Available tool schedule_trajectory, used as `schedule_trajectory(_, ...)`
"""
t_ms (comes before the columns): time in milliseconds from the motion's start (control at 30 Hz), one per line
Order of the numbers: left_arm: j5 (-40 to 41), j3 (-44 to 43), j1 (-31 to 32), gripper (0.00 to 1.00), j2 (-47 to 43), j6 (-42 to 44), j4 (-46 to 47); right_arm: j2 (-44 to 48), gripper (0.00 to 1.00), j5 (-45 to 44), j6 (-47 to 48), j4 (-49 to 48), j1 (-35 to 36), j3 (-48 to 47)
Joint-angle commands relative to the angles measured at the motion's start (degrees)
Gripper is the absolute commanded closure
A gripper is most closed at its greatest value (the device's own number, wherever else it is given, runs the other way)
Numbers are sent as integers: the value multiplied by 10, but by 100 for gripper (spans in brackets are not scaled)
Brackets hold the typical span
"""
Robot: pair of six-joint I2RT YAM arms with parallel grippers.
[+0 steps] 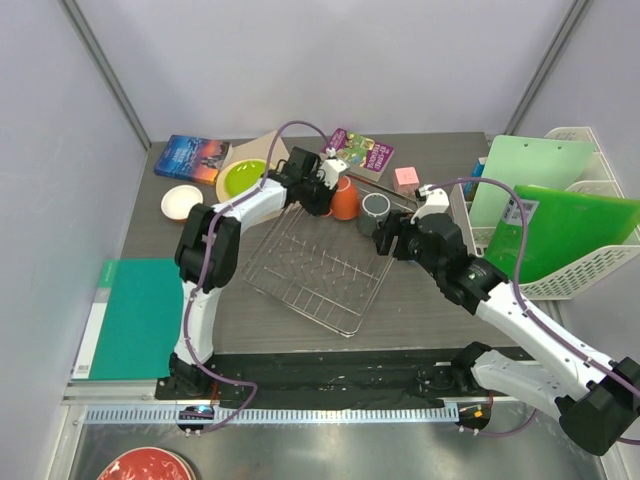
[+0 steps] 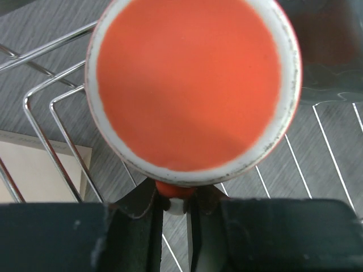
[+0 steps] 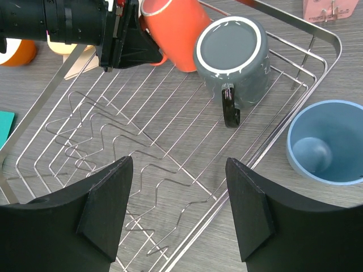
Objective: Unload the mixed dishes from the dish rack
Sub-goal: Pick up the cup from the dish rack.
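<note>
Jaws of the left gripper (image 2: pixel 173 207) were pressed together on the handle of the orange mug (image 2: pixel 190 79), one from each side. This mug stood upside down, its flat bottom facing the left wrist camera, at the far corner of the dish rack (image 1: pixel 310 265). From above, the left gripper (image 1: pixel 328 193) reached the orange mug (image 1: pixel 344 200) from the left side. Just beside it on the right, the dark grey mug (image 1: pixel 375 212) was also upside down inside the rack, with its black handle pointing to the near side. The rest of the rack was only bare wires and prongs. The right gripper (image 3: pixel 177 215) hung over the near right part of the dish rack (image 3: pixel 142 141) with its jaws wide apart and nothing between them. The light blue mug (image 3: pixel 326 141) stood upright on the surface (image 1: pixel 430 300), just outside the right edge of the rack. The lime green plate (image 1: pixel 243 178) and the small white bowl (image 1: pixel 182 201) lay on the surface to the far left, apart from the rack.
</note>
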State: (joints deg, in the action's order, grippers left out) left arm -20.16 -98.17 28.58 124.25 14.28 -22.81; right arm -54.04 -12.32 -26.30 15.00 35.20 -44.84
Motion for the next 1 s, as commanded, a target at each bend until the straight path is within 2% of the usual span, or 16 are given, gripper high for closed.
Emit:
schedule_trajectory(0, 11, 11, 2, 87, 1, -8, 51, 8, 28, -6, -6, -16, 3, 0)
schedule_trajectory(200, 20, 25, 3, 100, -22, -13, 62, 11, 28, -8, -9, -16, 3, 4)
schedule_trajectory(700, 63, 29, 12, 100, -168, -12, 53, 11, 28, -12, -7, -15, 3, -13)
schedule_trajectory(867, 124, 1, 28, 100, -204, -1, 17, 18, 29, -17, -6, -13, 3, -18)
schedule_trajectory(967, 167, -11, 32, 100, -240, -37, 12, 31, 29, -36, -9, -12, 3, -26)
